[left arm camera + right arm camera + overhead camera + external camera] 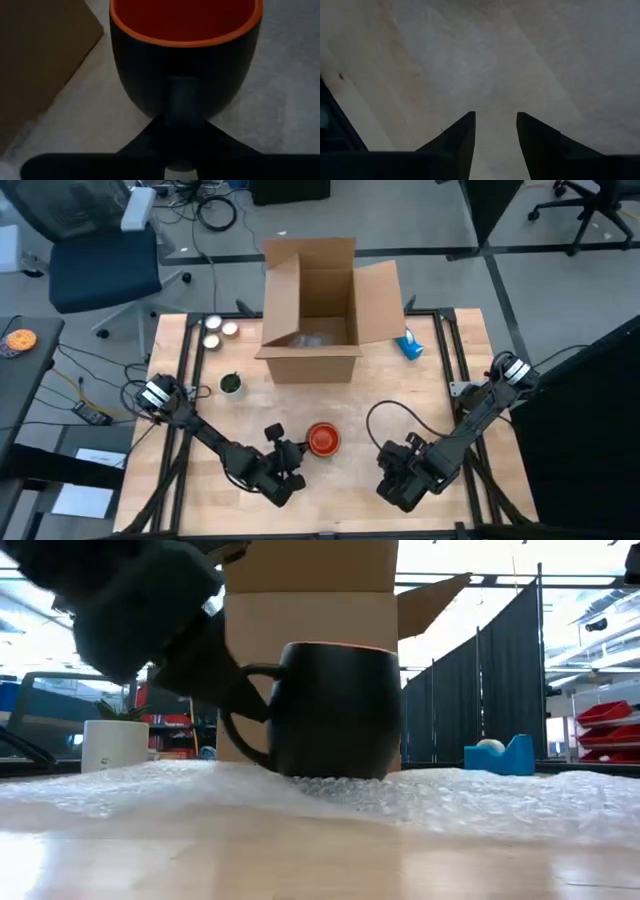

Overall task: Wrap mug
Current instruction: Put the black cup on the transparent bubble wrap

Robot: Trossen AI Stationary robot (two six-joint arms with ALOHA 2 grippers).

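— Left gripper (182,145)?
— Clamped on mug (322,439) handle — black outside, orange inside, upright on bubble wrap (480,795), before box (312,305).
— Right gripper (495,131)?
— Slightly apart, holding nothing, over wrap.

This is a robotics lab or workshop. A wooden table (330,480) edged with black framing stands on a grey concrete floor (560,290), with a blue office chair (100,260) and loose cables (215,210) at upper left. Across the room at right stand dark partition curtains (480,700) and red parts bins (605,715).
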